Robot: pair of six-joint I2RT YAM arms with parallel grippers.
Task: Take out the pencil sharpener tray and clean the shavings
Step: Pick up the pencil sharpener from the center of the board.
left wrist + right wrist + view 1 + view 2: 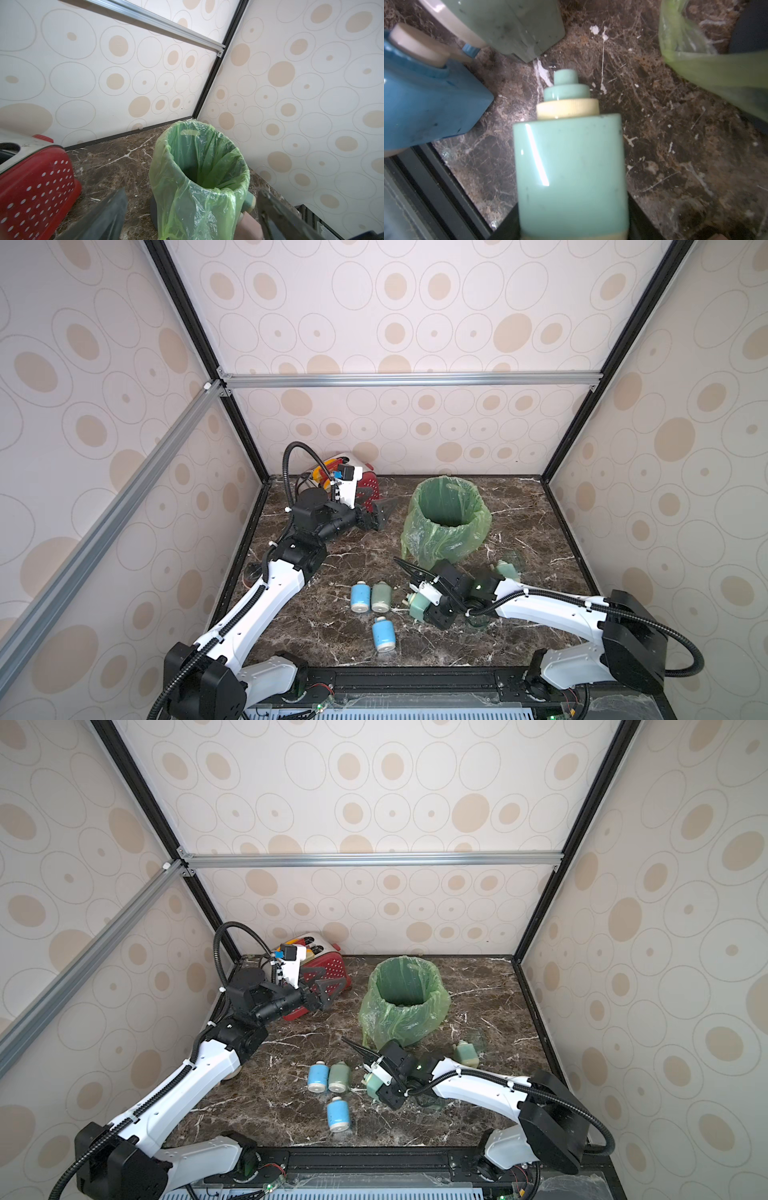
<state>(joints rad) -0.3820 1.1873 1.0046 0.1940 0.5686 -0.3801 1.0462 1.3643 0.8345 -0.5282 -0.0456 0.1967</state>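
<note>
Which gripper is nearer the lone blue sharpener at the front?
Right. The right gripper, shut on a mint sharpener, sits near the lone blue sharpener; the left gripper is far back by the red toaster.

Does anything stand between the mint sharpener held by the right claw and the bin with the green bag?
Nothing visible does. Bare marble lies between the mint sharpener in the right claw and the bin; the olive sharpener lies aside.
</note>
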